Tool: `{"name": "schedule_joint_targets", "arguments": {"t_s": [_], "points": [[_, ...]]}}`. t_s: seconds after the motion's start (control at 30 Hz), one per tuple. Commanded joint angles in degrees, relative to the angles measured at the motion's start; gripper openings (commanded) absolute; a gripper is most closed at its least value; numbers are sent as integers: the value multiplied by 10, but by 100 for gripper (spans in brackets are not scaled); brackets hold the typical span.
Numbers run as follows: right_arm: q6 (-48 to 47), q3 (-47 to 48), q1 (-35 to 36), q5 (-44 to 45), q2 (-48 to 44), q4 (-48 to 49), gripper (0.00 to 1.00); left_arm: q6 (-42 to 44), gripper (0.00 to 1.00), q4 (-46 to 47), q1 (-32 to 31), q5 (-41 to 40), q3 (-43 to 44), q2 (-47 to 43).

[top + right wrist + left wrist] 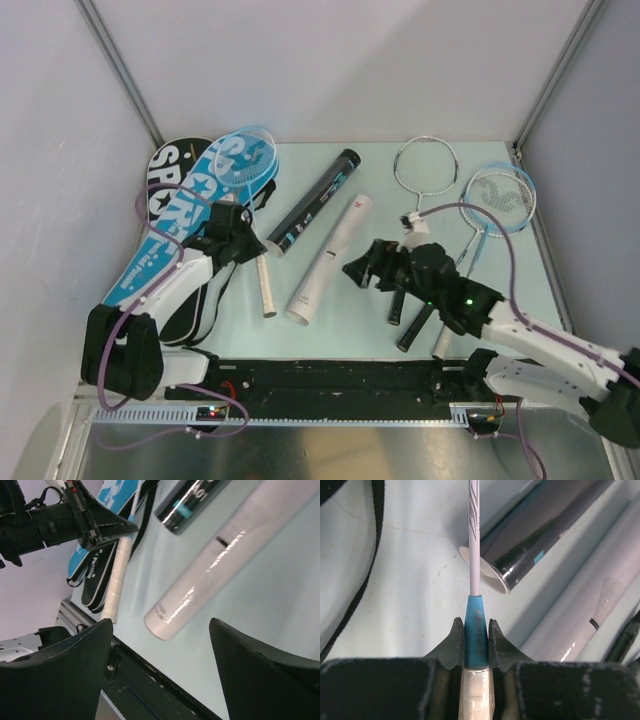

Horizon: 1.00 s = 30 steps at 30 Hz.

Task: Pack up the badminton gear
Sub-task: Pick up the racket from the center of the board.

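top external, table (360, 330): pale teal, with all the gear lying on it.
racket covers: black cover (165, 170) and blue cover (165, 240) overlap at the far left.
blue racket (246, 157): head on the covers, white-wrapped handle towards the near edge.
silver racket (425, 165): far right, beside a pale-blue-rimmed racket (500, 198).
white tube (330, 258): centre, slanted; black tube (315, 200) just left of it.
left gripper (476, 630): pinched tight on the blue racket's teal cone above the handle.
right gripper (160, 625): jaws wide apart, gripping nothing, just right of the white tube's middle.
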Motion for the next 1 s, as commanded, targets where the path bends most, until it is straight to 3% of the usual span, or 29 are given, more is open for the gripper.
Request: {"name": "schedule_joint_targets", "arguments": {"t_s": [0.0,0.23,0.47,0.97], "points": [[59,10,36,-17,97,191,83,-33,0,53,3,39,-22,-49],[66,71,75,-71,314,345,82,-80,0,140,12,84,-80,-105],[50,137,78,-139,460,410,81,-108,0,200,35,141,-120,-112],[30,218,73,-200,580,407,65,-95,0,238,40,159,-168,-178]]}}
